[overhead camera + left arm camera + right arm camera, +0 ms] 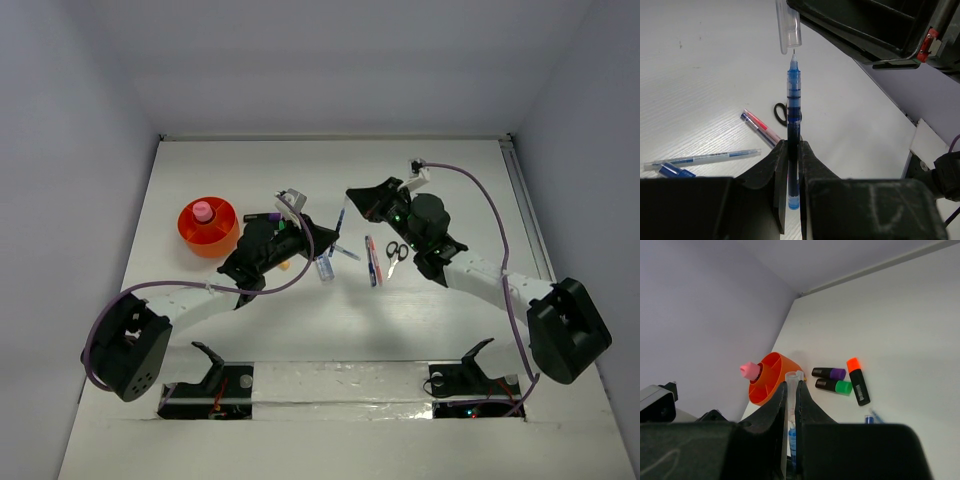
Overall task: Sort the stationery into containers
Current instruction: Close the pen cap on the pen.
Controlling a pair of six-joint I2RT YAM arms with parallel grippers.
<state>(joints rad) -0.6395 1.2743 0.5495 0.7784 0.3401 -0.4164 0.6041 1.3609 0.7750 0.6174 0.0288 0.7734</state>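
Left hand (793, 152) clamped on blue pen (793, 95): upright, nib bare, above the middle of the surface (300, 325). Right hand (791, 390) pinches clear cap (789, 27) just above the nib, mouth slightly off-line. Judgement: centre the cap first, then press slowly along the pen's axis. Orange holder (190, 235) stands well apart, leftward.
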